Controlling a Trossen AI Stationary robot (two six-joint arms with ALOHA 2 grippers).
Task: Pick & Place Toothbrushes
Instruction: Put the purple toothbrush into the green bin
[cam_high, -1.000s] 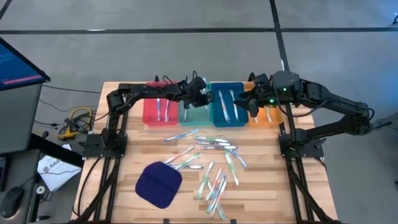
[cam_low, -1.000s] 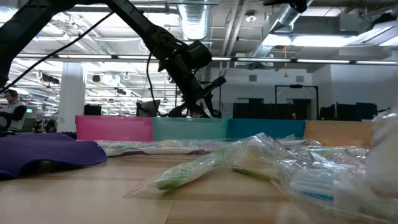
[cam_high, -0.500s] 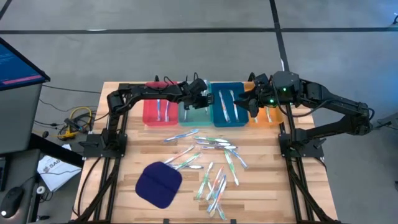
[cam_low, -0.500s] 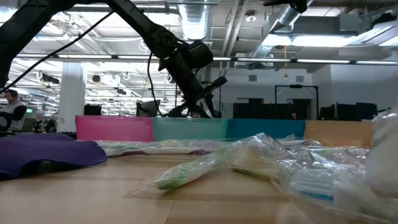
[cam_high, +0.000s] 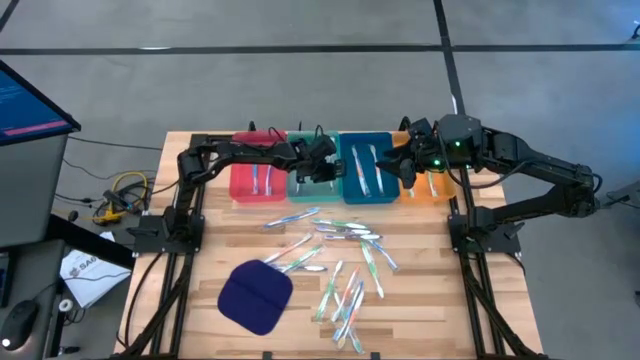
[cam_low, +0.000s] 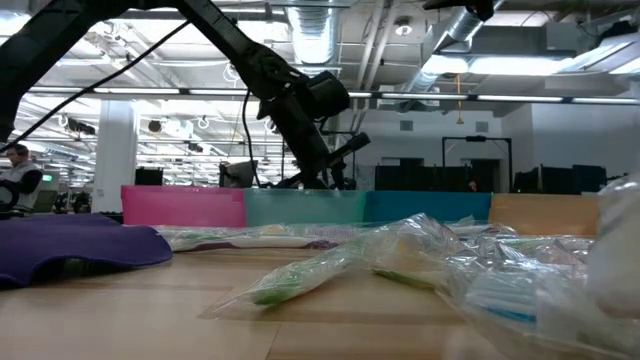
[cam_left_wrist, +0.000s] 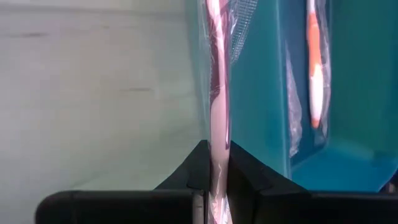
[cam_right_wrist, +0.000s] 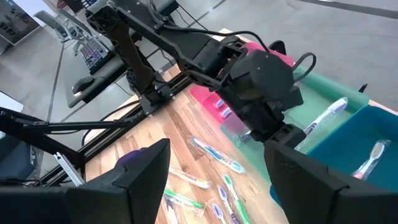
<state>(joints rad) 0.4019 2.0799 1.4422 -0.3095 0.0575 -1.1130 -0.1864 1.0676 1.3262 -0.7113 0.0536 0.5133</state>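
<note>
Left end effector (cam_left_wrist: 211, 171) is pinching a pink toothbrush (cam_left_wrist: 217, 93) over the teal tray (cam_high: 312, 180); it should lower before letting go, right end effector (cam_high: 405, 165) waiting wide.

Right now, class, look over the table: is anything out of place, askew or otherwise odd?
Yes. Loose toothbrushes lie scattered at all angles on the table, outside the trays, beside a blue pad. The left gripper, over the green tray, is shut on a pink toothbrush. The right gripper waits open over the blue tray.
</note>
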